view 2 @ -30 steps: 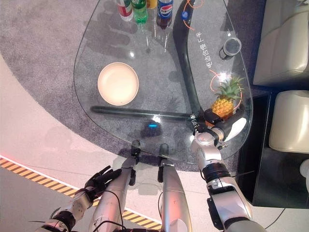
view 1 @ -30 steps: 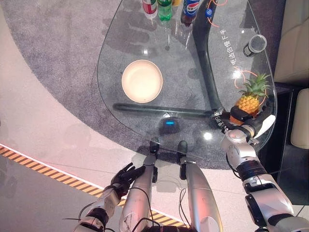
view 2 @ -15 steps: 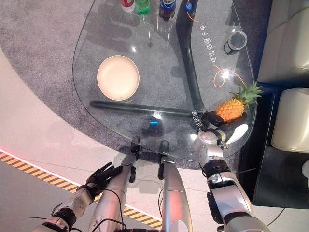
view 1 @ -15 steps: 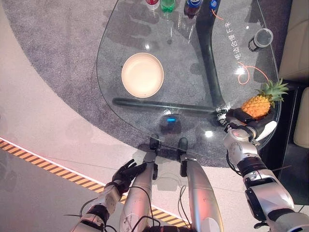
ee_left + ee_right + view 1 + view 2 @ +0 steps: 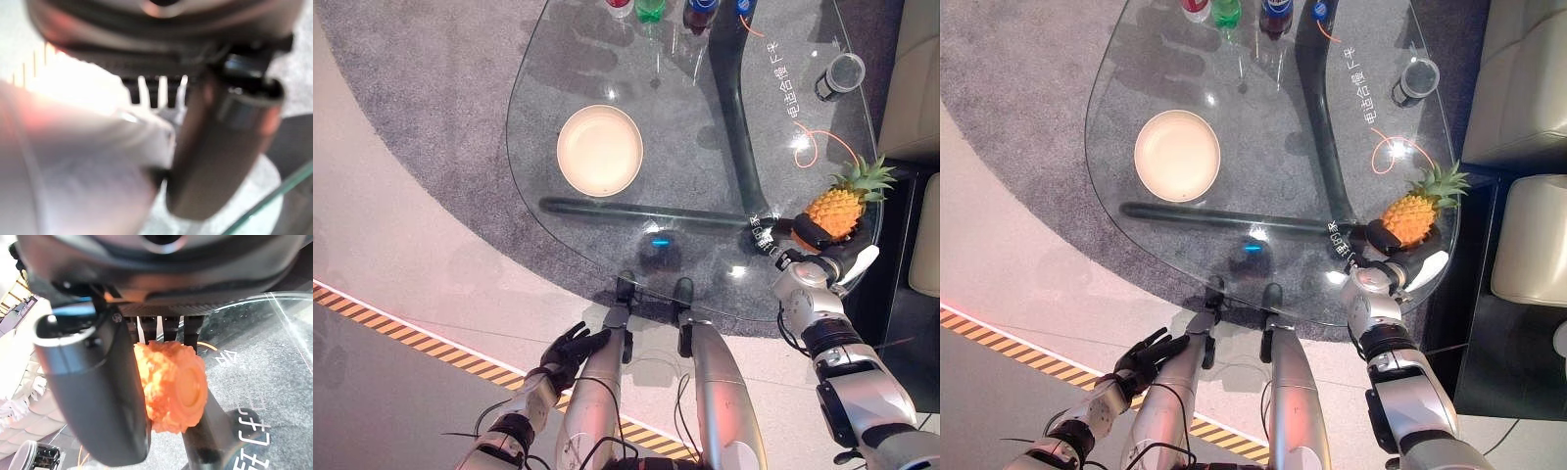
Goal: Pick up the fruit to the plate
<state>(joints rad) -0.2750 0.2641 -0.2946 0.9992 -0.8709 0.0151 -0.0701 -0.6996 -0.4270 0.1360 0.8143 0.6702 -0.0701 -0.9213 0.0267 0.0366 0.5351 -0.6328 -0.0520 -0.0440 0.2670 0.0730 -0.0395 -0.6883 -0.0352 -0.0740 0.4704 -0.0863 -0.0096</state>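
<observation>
A small orange pineapple (image 5: pixel 835 209) with a green crown is tilted over the right edge of the glass table (image 5: pixel 685 147). My right hand (image 5: pixel 813 238) is closing on its lower end, the black thumb over it and the fingers under it. The right wrist view shows the pineapple's orange base (image 5: pixel 171 384) pressed against the thumb (image 5: pixel 93 391). A round cream plate (image 5: pixel 599 150) lies on the table's left part, far from the fruit. My left hand (image 5: pixel 570 350) hangs low below the table's near edge with its fingers relaxed and nothing in them.
Several drink bottles (image 5: pixel 651 8) stand at the table's far edge. A dark cup (image 5: pixel 838 72) sits at the far right of the glass. Beige seats (image 5: pixel 922 98) flank the table on the right. A striped tape line (image 5: pixel 440 352) crosses the floor at lower left.
The pineapple went from upright to tilted with its crown pointing right, with my right hand closing on it, and it has shifted slightly toward the table's right edge. The camera has moved a little.
</observation>
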